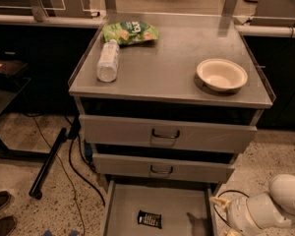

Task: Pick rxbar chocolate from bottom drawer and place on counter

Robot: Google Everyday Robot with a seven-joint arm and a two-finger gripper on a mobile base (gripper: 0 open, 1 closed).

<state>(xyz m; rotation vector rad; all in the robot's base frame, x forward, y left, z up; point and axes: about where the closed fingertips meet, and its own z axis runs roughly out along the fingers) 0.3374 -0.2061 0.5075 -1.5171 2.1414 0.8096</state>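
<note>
- On top of the cabinet: counter (pixel 172 77), brushed steel, carrying a clear bottle (pixel 108 61) lying on its side, a green snack bag (pixel 130 32) behind it and a pale bowl (pixel 221 74) at right. Bare steel between bottle and bowl, judged ample for a set-down.
- Below two closed upper drawers: bottom drawer (pixel 179 205), pulled out. Floor plain and bare but for one item. Front part cut off by the lower picture edge.
- At lower right corner: white arm (pixel 278 208), rounded segments, outside the drawer's right wall and over the speckled floor.
- At the arm's forward end: gripper (pixel 228 225), low, just beside the drawer's right wall, partly cut by the picture edge. Open or closed: open. Not holding the bar, since that lies in the drawer.
- On the drawer floor, left of centre: rxbar chocolate (pixel 149 219), flat, black wrapper with pale lettering, clear of every wall in view.
- Key relation: bar to picture-left of the gripper, well apart, with the drawer's right wall between them. Long axis side to side, roughly parallel to the drawer front, slightly tilted.
- Judgement: leftward travel over the wall, then descent from above, with closure across the short front-to-back width. Only one arm, so no choice of side.
</note>
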